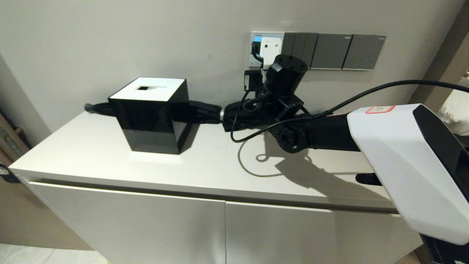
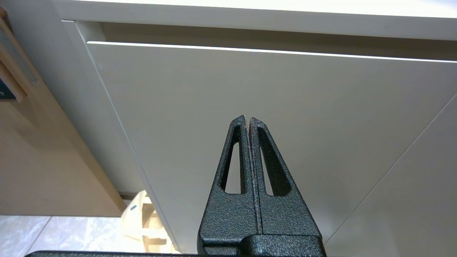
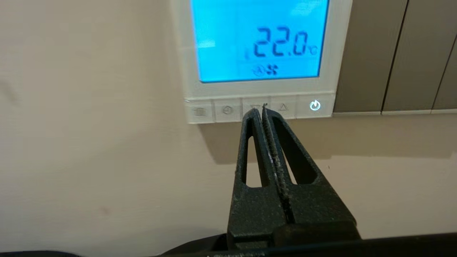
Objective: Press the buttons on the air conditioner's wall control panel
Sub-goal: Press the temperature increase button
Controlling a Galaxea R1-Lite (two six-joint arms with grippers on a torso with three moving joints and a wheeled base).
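Right gripper (image 3: 262, 107), fingers pressed together, tip at frame centre on the thermostat's (image 3: 335, 53) middle button (image 3: 254, 106); press squarely, briefly.

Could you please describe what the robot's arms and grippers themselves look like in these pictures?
The right arm has a white angular shell with a black panel and a small red-edged label, then black joints and wrist. A black cable runs along it. The right gripper and left gripper are alike: two rough-textured black tapered fingers, each with a long slot cut through.
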